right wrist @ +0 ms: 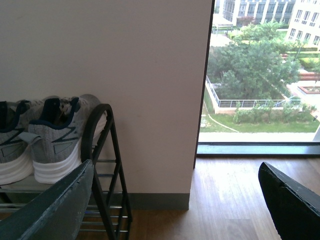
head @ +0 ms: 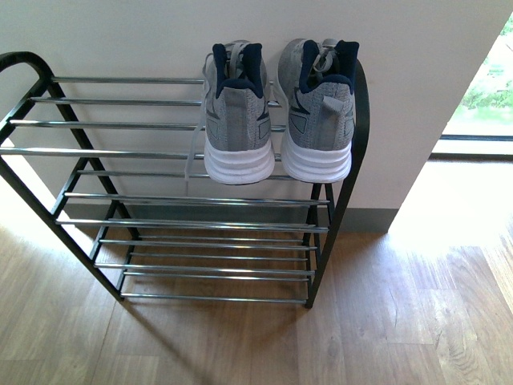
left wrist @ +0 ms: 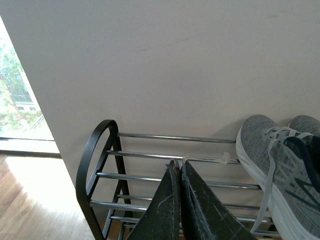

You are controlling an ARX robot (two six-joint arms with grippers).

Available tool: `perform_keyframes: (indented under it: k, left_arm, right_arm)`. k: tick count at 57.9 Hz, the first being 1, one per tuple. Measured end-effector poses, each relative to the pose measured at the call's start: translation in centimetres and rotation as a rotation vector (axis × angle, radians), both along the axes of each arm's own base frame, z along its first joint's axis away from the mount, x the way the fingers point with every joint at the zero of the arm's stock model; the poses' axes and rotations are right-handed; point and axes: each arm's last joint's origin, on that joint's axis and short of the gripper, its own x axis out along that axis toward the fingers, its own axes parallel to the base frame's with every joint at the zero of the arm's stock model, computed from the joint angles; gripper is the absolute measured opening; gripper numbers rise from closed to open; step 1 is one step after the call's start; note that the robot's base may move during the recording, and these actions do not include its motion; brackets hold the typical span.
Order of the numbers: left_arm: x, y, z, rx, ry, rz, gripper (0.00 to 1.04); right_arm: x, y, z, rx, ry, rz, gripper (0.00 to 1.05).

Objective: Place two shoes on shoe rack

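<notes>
**A:** Where are the shoes?

**B:** In the front view they are on the top tier of the shoe rack [head: 160, 198], at its 3 o'clock end. One shoe [head: 238, 120] has the other shoe [head: 319, 112] just beside it at 3 o'clock. Their heels face the camera and their toes point to 12 o'clock, toward the wall [head: 120, 36].

**A:** And the left gripper [left wrist: 178, 167]?

**B:** Its fingers [left wrist: 165, 210] are pressed together with nothing between them. I cannot tell whether the tips touch a bar.

**A:** The right gripper [right wrist: 175, 167]?

**B:** It is spread wide and empty, with its fingers [right wrist: 50, 207] well apart.
</notes>
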Motion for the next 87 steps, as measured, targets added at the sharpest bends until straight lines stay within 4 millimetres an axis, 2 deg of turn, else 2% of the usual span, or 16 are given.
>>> perform_keyframes:
  k: [17, 29, 40, 64, 87]
  left_arm:
    - [-3.5, 1.9, -0.9, 0.005, 0.009, 0.000, 0.01]
    - [-5.2, 2.6, -2.1, 0.005, 0.017, 0.001, 0.01]
    - [-6.3, 3.8, -1.9, 0.004, 0.006, 0.005, 0.01]
    - [-8.7, 3.9, -1.4, 0.005, -0.010, -0.001, 0.01]
    - [-9.9, 3.9, -1.2, 0.005, -0.017, -0.001, 0.01]
  right_arm:
    - [0.0, 0.0, 0.0, 0.000, 0.000, 0.000, 0.96]
    - [0.0, 0.0, 0.0, 0.000, 0.000, 0.000, 0.96]
    - [0.0, 0.0, 0.0, 0.000, 0.000, 0.000, 0.96]
    - [0.0, 0.0, 0.0, 0.000, 0.000, 0.000, 0.96]
    - [0.0, 0.0, 0.0, 0.000, 0.000, 0.000, 0.96]
